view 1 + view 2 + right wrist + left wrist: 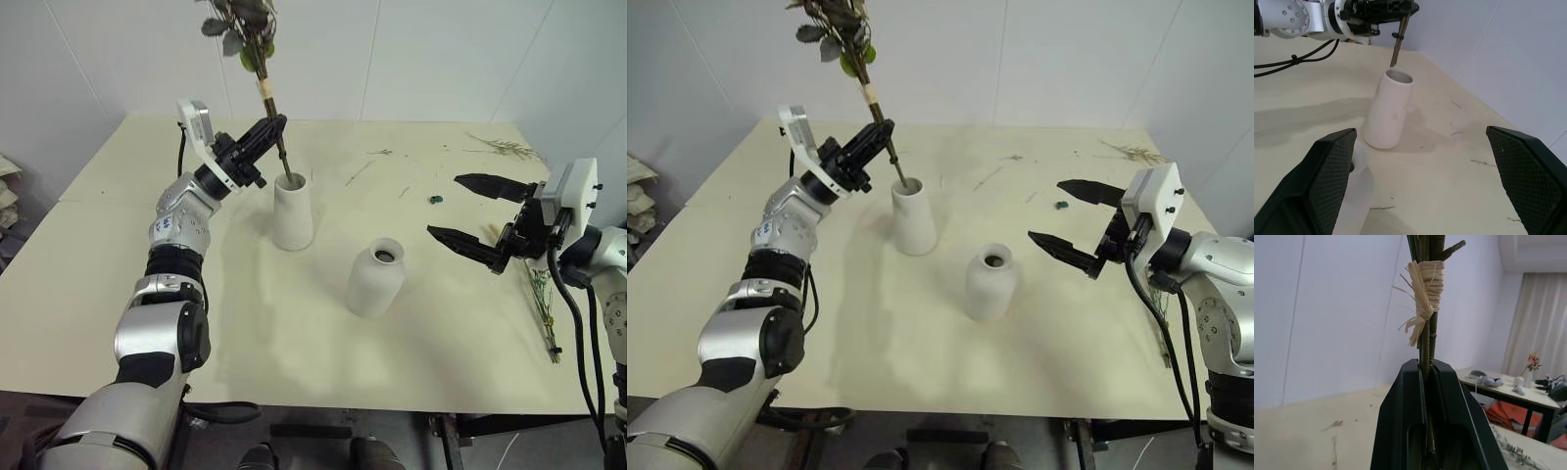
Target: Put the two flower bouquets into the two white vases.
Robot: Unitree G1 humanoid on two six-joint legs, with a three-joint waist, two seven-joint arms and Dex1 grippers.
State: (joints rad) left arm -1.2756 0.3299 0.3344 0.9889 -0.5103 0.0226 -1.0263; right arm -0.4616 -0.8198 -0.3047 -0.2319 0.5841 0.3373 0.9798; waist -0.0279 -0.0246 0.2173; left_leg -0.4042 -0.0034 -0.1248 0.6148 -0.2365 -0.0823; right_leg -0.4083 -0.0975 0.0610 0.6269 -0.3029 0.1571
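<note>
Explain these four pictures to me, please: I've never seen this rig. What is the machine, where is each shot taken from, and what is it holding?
A two-armed humanoid robot stands at a cream table. Two pictures come from its head, looking down; the other two from a camera on each wrist. The left gripper is shut on a flower bouquet, its stem ends just above the mouth of the tall vase. The rounder vase stands empty. The right gripper hangs open, holding nothing. A second bouquet lies near the table's right edge, with loose twigs at the far corner.

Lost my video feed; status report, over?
Left gripper shut on bouquet stems, tips just above tall vase. Right gripper open, empty. Second bouquet on table. Nothing blocking.
</note>
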